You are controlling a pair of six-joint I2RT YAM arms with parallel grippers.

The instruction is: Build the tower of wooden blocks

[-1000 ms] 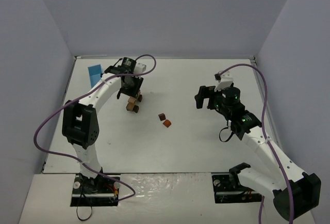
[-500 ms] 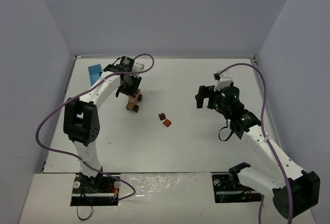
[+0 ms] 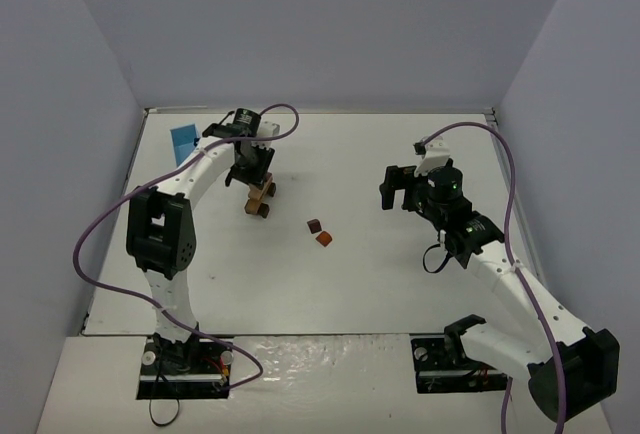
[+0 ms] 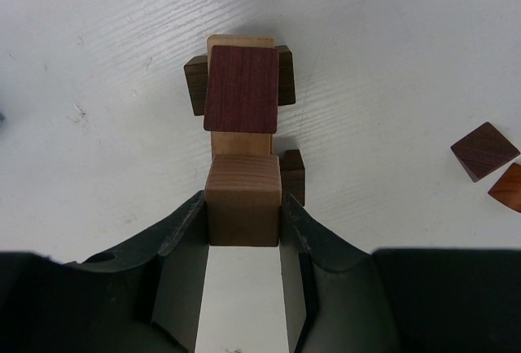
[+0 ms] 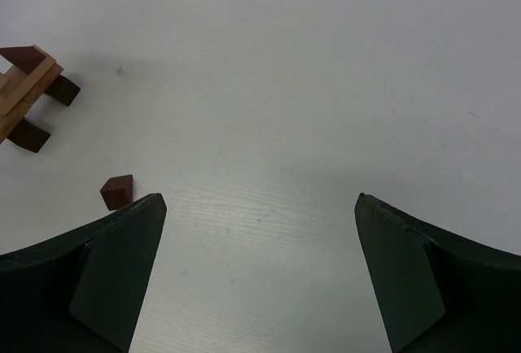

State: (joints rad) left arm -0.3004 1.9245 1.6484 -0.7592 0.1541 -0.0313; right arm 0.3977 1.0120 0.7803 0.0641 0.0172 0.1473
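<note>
While the left gripper [image 4: 242, 203] hangs over the tower [image 3: 260, 199], its two fingers pinch a brown cube [image 4: 242, 198] from either side. The cube sits over the near end of a tan bar [image 4: 239, 143]; whether it touches the bar I cannot tell. At twelve o'clock from the held cube, a reddish-purple block [image 4: 241, 89] lies flat on top of that bar, and dark brown blocks [image 4: 195, 84] poke out from under it on both sides.

From above, the tower stands on the white table [image 3: 400, 284] at about ten o'clock of its middle. Two loose pieces lie at four o'clock from it, apart from the stack: a dark cube [image 3: 314, 225] and a reddish-orange cube [image 3: 323, 238], just beside each other. A light blue box [image 3: 183, 138] rests at ten o'clock from the tower. At two o'clock from the loose pieces, the right gripper [image 3: 392, 189] hovers with its jaws spread wide above bare table.
</note>
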